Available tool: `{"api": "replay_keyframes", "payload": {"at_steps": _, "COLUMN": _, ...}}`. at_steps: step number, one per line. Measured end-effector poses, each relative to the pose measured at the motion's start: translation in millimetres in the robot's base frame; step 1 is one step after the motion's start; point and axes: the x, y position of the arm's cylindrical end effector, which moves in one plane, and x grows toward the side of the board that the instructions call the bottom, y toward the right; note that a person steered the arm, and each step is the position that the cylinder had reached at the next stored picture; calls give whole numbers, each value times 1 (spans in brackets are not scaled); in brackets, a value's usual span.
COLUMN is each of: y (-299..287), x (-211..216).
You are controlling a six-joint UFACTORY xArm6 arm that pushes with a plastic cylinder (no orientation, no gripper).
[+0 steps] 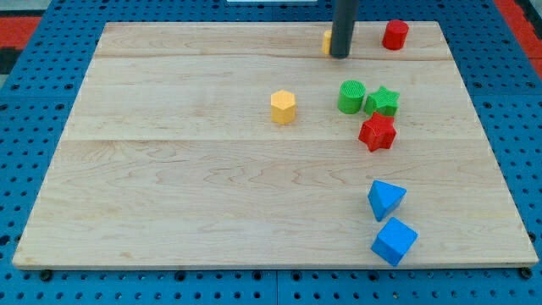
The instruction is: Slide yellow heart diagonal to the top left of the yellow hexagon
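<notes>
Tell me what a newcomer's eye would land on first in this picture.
First the dark rod at the view's top, my tip right beside a yellow block it mostly hides. Then the tight cluster right of centre: green cylinder, green star and red star. The yellow hexagon sits alone mid-board, and two blue blocks lie at the lower right.

So on the surface [169, 195], the yellow hexagon [283, 107] sits mid-board. The green cylinder [351, 97], green star [383, 102] and red star [378, 132] bunch up at its right. The blue wedge [386, 200] and blue cube [394, 241] sit down at the bottom right.
</notes>
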Motion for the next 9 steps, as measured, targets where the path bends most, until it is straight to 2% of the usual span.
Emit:
{"api": "replay_keyframes", "payload": {"at_steps": 2, "y": 5, "x": 9}}
{"api": "replay_keyframes", "payload": {"at_steps": 5, "y": 17, "x": -63}}
{"api": "replay_keyframes", "payload": {"at_steps": 6, "y": -31, "x": -62}}
{"api": "replay_keyframes", "payload": {"at_steps": 7, "y": -89, "x": -38}}
{"api": "replay_keyframes", "payload": {"at_steps": 9, "y": -113, "x": 17}}
